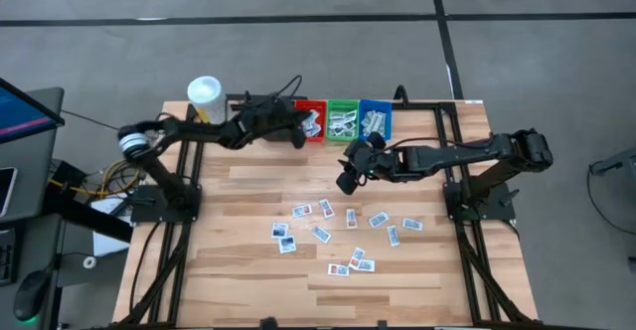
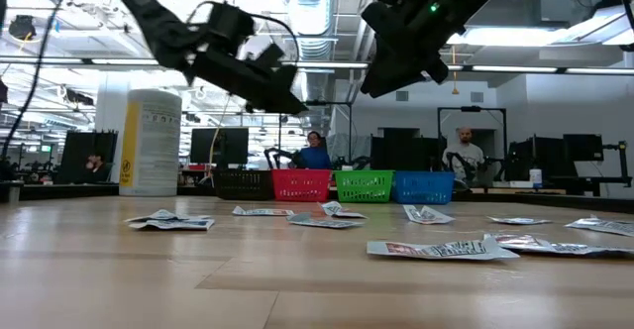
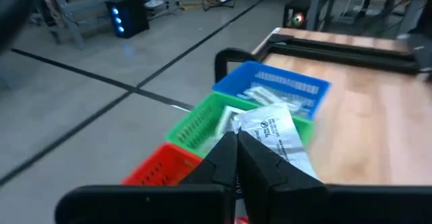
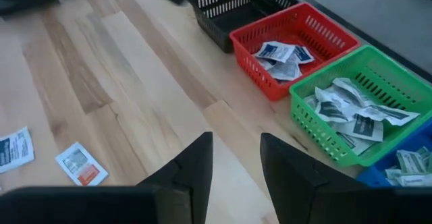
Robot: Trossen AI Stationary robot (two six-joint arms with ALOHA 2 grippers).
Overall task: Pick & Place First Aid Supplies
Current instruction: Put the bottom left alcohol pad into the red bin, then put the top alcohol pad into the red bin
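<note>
My left gripper (image 3: 236,158) pinches 1 thin white crinkly foil packet (image 3: 277,133) by its edge over the red plastic bin (image 1: 310,120); light, floppy, slippery. Right gripper (image 4: 235,158) spread, empty.

Open workshop around a pale wooden plank worktop (image 1: 248,231).
Grey concrete floor (image 1: 298,52) crossed by dark lines; exposed silver ceiling ducts (image 2: 312,12) and strip lights overhead; dark monitors (image 2: 220,143) and two seated people (image 2: 315,151) behind.

Loose packets (image 1: 343,233) on table (image 1: 248,260), before the bins (image 1: 343,119).
</note>
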